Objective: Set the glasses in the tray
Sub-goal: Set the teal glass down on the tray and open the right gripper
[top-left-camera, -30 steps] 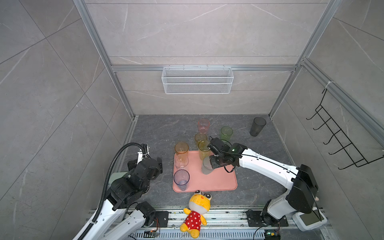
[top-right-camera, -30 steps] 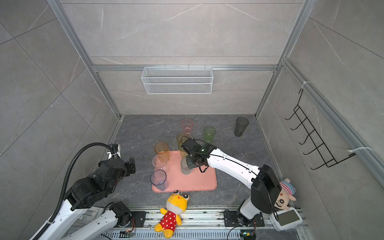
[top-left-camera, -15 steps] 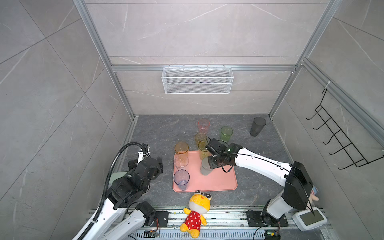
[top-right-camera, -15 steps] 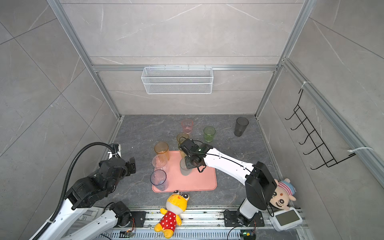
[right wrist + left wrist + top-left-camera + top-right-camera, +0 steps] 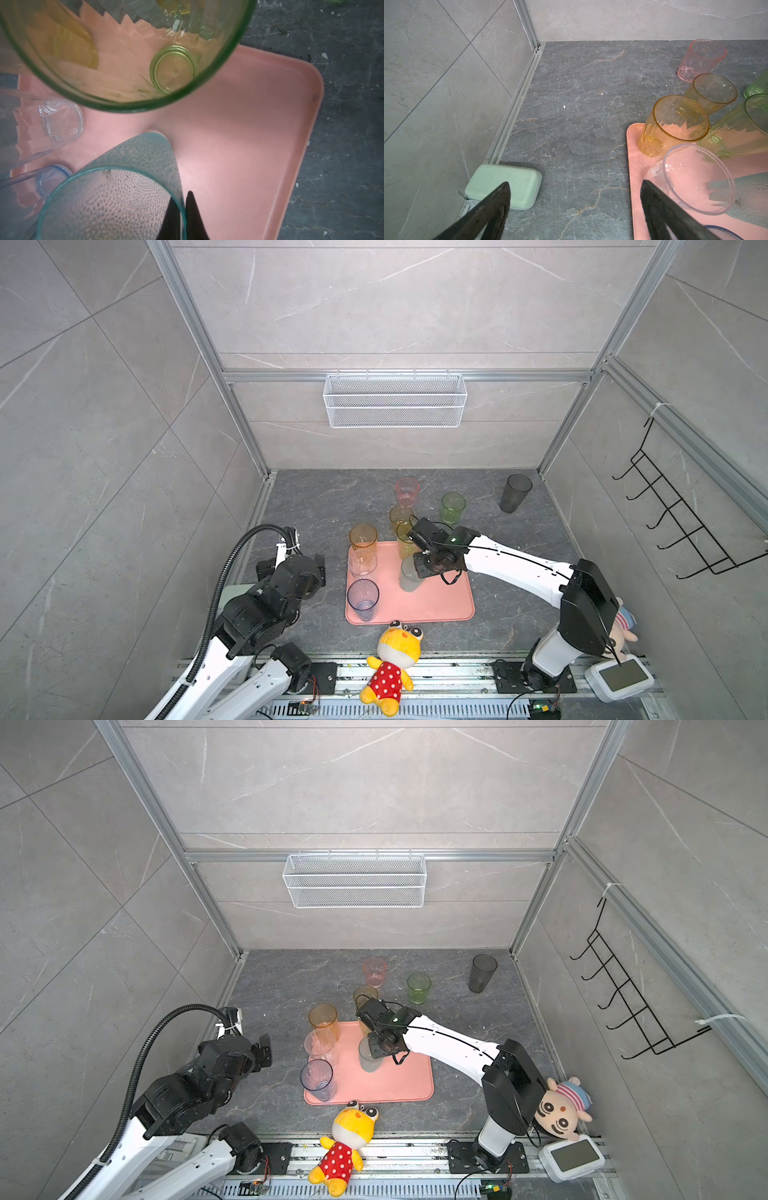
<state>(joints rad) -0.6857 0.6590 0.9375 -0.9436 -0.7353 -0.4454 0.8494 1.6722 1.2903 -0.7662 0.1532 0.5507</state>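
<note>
Right gripper (image 5: 180, 196) pinched teal glass (image 5: 133, 166) rim, glass upright in tray (image 5: 249, 124). Left gripper (image 5: 575, 185) wide, empty, beside tray. Nine glasses (image 5: 363, 599): five in tray, four outside. One tray.

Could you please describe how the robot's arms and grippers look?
White links, black joints. The left arm carries a black corrugated hose; the right arm has black cables and a green light. The left gripper and right gripper have black pointed fingers.

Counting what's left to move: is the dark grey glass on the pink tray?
No, the dark grey glass stands on the stone tabletop near the far right corner, apart from the tray.
</note>
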